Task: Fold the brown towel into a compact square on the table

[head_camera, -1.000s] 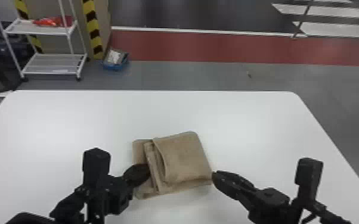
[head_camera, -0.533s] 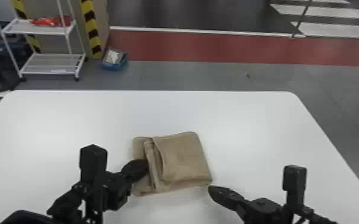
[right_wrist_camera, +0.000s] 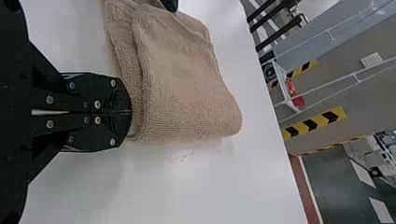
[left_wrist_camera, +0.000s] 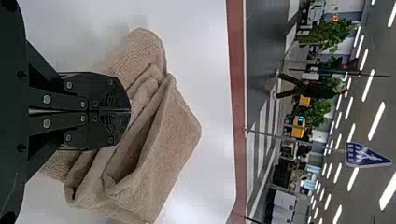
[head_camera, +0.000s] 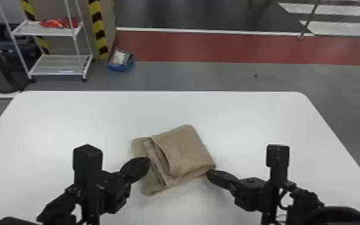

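The brown towel [head_camera: 185, 149] lies folded near the table's middle, a thick folded flap on its right part and looser layers along its left. Over those left layers is my left gripper [head_camera: 148, 161], its fingers together. At the near right corner, my right gripper [head_camera: 209, 173] has its tips against the towel's edge. In the left wrist view, the left gripper [left_wrist_camera: 130, 111] is shut above the ridged folds of the towel [left_wrist_camera: 163, 149]. The right wrist view has the right gripper [right_wrist_camera: 131, 112] shut at the towel's [right_wrist_camera: 187, 88] layered edge, with no cloth visibly between its fingers.
The white table [head_camera: 68, 113] extends around the towel on all sides. Beyond its far edge stand a white shelf rack [head_camera: 59, 73] and a blue bin [head_camera: 121, 66] on the floor.
My right gripper first drew back toward the near side, then came forward to the towel's near right corner. The left gripper has shifted slightly forward over the left layers; the towel has turned slightly counterclockwise.
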`<state>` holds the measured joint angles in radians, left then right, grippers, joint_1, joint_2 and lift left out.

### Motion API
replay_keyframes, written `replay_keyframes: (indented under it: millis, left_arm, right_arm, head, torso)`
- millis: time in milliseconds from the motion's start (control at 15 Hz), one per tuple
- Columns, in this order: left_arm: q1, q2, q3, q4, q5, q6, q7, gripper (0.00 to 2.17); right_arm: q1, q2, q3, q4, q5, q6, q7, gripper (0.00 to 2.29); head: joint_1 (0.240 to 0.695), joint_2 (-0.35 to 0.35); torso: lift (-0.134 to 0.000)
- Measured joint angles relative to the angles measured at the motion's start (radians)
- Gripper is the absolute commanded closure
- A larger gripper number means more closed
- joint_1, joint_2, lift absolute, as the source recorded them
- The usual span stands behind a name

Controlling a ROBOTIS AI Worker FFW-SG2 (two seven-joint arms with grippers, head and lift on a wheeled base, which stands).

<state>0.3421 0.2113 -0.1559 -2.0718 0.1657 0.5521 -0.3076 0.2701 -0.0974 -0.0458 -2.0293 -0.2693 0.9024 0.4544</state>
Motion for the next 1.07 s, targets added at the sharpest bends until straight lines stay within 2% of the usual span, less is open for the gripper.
replay_keyframes:
  millis: [133, 333, 600, 1067]
  left_arm:
    - [0.074, 0.002, 0.062, -0.106, 0.008, 0.002, -0.019, 2.11]
    - [0.118, 0.003, 0.132, -0.164, 0.035, 0.003, -0.035, 2.11]
    - [0.107, 0.003, 0.163, -0.106, 0.049, -0.018, -0.05, 2.11]
    - [0.097, 0.003, 0.177, -0.073, 0.064, -0.037, -0.053, 2.11]
  right_arm:
    - [-0.077, 0.002, 0.024, 0.063, 0.015, 0.011, -0.034, 2.24]
    - [-0.205, 0.005, 0.053, 0.184, 0.036, 0.014, -0.072, 2.24]
    - [-0.342, 0.014, 0.094, 0.317, 0.07, 0.011, -0.102, 2.24]
    - [-0.594, 0.049, 0.168, 0.565, 0.119, -0.04, -0.092, 2.24]
  head:
    - [0.695, -0.019]
    - [0.695, 0.009]
    - [0.695, 0.037]
    - [0.695, 0.08]
  torso:
    - [-0.123]
    - [-0.123]
    - [-0.123]
    - [-0.123]
